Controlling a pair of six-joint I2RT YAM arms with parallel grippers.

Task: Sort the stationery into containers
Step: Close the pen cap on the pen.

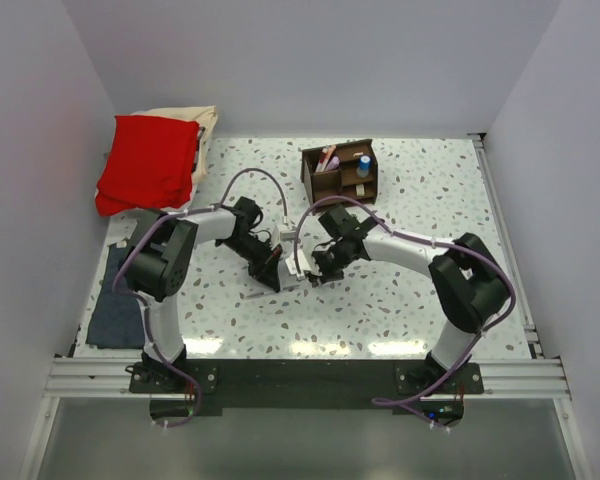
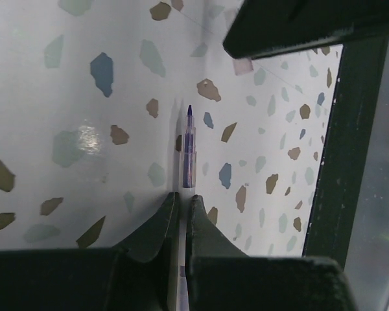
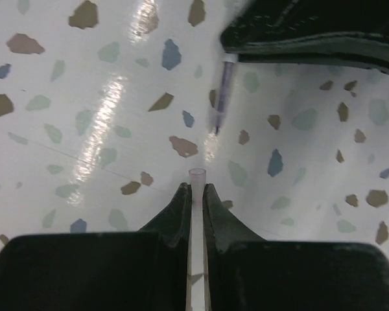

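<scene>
Left pincer point(image 2: 183, 201) clamped shut on a thin purple-tipped pen point(image 2: 188, 152), whose tip projects ahead of the fingers over the speckled bench point(image 2: 65, 78). Right pincer point(image 3: 196, 190) clamped on a translucent cap point(image 3: 196, 178) (open end forward), facing the pen tip but apart from it. The wooden organizer point(image 1: 340, 172) stands well beyond both pincers.

White-and-black arms point(image 1: 405, 250), purple cables point(image 1: 255, 170)
</scene>
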